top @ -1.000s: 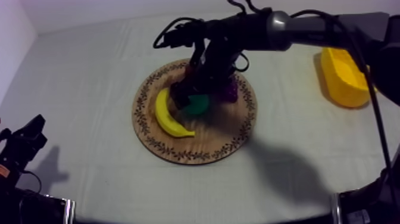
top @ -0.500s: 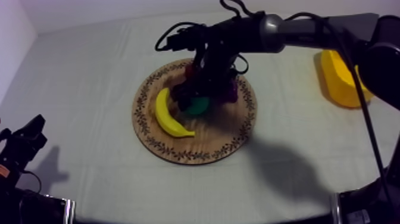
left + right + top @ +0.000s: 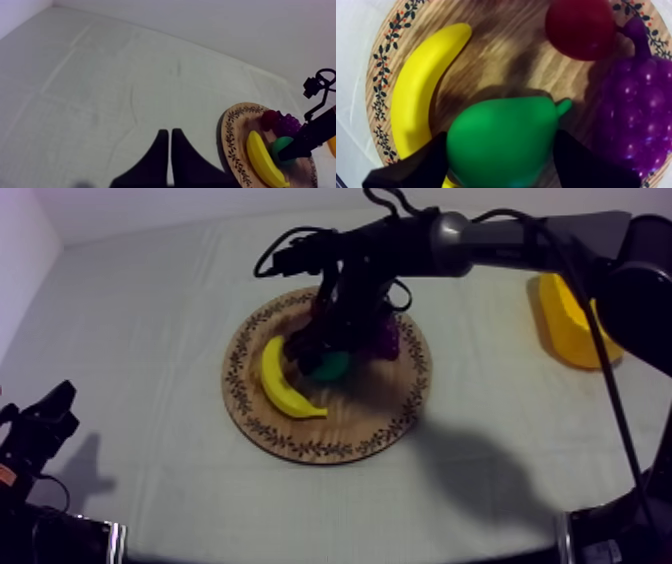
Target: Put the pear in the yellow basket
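Note:
The green pear (image 3: pixel 501 142) lies on the round wooden board (image 3: pixel 330 438), between a banana (image 3: pixel 282 383) and a bunch of grapes (image 3: pixel 385 340). My right gripper (image 3: pixel 501 134) comes down over the pear, and its two black fingers (image 3: pixel 416 167) close in on the pear's two sides. From above, the right gripper (image 3: pixel 318 353) covers part of the pear (image 3: pixel 332 368). The yellow basket (image 3: pixel 570 318) stands at the table's far right. My left gripper (image 3: pixel 170 132) is shut on nothing and rests low at the left (image 3: pixel 55 408), far from the board.
A small red fruit (image 3: pixel 581 27) lies just beyond the pear, touching the grapes (image 3: pixel 636 110). The banana (image 3: pixel 416 100) curves close along the pear's other side. Bare cloth surrounds the board, with a wide stretch between it and the basket.
The right arm has settled a little lower over the pear. The pear, other fruit and left arm have not moved.

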You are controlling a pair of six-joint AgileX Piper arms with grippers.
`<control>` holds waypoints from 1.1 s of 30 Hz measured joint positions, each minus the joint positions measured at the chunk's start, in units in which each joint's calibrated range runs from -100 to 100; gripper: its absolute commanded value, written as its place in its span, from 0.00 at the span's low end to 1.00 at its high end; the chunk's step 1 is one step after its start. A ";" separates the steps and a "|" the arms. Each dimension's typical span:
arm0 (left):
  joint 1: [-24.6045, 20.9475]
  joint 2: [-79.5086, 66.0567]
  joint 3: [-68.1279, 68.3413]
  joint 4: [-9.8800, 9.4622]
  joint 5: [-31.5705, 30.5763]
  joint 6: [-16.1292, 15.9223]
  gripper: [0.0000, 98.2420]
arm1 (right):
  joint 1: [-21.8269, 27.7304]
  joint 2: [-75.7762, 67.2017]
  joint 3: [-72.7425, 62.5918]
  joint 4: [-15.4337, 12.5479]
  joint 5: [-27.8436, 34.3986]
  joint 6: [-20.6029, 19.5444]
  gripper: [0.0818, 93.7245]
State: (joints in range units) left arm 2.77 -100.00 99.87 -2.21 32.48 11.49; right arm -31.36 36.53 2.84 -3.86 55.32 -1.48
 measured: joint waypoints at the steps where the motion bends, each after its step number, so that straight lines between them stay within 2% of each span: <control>1: 0.00 0.00 0.00 0.00 0.00 0.00 0.00 | 0.00 0.03 -0.08 -0.08 0.09 0.03 0.49; 7: 0.00 0.00 0.00 0.00 0.00 0.00 0.00 | 0.00 0.08 -0.08 -0.48 0.03 0.75 0.42; 19: 0.00 0.00 0.00 0.00 0.00 0.00 0.00 | 0.46 -1.54 1.74 -1.38 -0.65 1.48 0.40; 27: 0.00 0.00 0.00 0.00 0.00 0.00 0.00 | 1.06 -6.93 4.16 -0.31 -1.47 1.48 0.40; 33: 0.00 0.00 0.00 0.00 0.00 0.00 0.00 | 3.03 -14.36 6.00 1.92 -2.68 0.15 0.39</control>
State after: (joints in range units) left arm 2.77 -100.00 99.87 -2.21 32.48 11.49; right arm -28.33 22.16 8.84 -1.95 52.65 -1.32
